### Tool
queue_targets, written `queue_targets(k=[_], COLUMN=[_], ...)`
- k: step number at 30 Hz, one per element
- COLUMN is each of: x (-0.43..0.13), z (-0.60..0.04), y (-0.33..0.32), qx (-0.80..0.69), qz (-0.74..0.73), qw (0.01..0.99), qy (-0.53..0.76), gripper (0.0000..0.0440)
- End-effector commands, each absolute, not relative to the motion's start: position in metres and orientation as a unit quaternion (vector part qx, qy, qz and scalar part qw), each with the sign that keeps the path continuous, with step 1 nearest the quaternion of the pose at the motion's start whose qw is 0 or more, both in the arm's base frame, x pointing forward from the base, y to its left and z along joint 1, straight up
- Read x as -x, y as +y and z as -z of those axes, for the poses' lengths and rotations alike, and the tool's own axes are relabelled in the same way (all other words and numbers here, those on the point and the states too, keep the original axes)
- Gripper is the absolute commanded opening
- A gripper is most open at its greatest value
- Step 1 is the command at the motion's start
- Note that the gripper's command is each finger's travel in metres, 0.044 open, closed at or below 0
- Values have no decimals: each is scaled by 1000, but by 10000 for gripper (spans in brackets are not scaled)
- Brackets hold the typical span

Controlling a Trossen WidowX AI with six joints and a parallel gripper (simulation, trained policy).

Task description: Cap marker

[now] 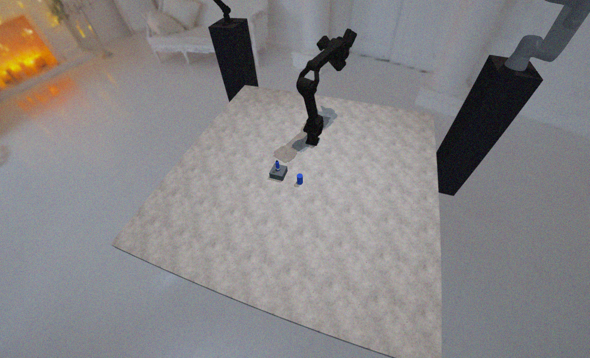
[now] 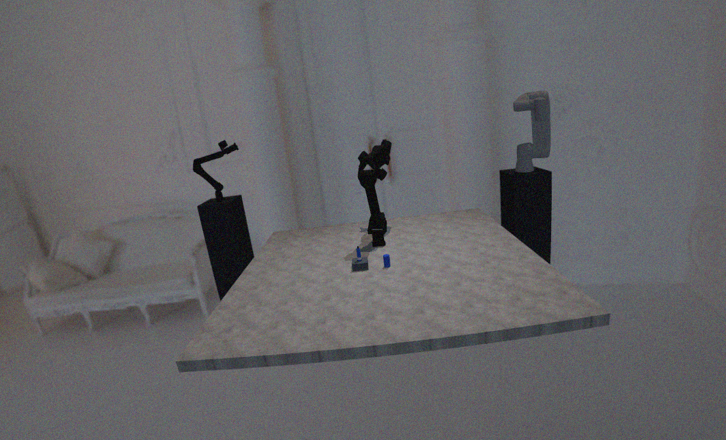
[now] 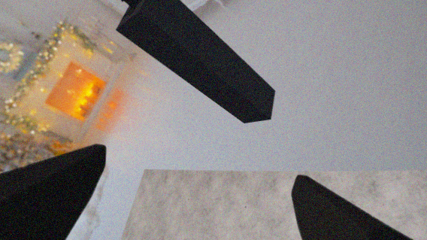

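Note:
The blue marker [image 1: 277, 165] [image 2: 358, 252] stands upright in the dark grey holder block [image 1: 277, 176] [image 2: 359, 266], with its narrow dark tip bare at the top. The blue cap [image 1: 299, 179] [image 2: 386, 261] stands upright and loose on the table, a short way to the right of the block in the top and exterior views. My gripper [image 3: 201, 171] is open, with its two black fingers wide apart and nothing between them in the wrist view. The arm is raised high behind the block and cap, well away from both. The fingers are too small to make out in the top and exterior views.
The mottled beige tabletop [image 1: 348, 232] [image 2: 417, 307] [image 3: 203, 205] carries the block and cap. A black pedestal [image 1: 237, 53] [image 2: 224, 237] [image 3: 203, 55] with a small black arm stands beyond the left edge. Another black pedestal [image 1: 482, 123] [image 2: 527, 210] with a grey arm stands beyond the right edge.

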State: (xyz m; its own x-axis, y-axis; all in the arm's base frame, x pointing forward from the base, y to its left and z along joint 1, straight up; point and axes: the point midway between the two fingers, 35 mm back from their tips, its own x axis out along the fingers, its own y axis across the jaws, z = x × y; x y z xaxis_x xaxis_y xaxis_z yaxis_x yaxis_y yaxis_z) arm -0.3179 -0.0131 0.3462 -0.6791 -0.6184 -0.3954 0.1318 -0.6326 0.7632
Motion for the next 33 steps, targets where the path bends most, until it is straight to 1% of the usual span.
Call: queue_targets(k=[1, 6, 8, 10, 33], x=[317, 315, 314, 313, 293], z=[-345, -338, -336, -334, -309], y=[-11, 1, 5, 10, 60], qx=[-334, -337, -338, -339, -359], qz=[841, 847, 850, 853, 868], qw=[219, 198, 190, 183, 105], qy=[-366, -360, -356, -352, -327], gripper=[374, 249, 213, 212, 273])
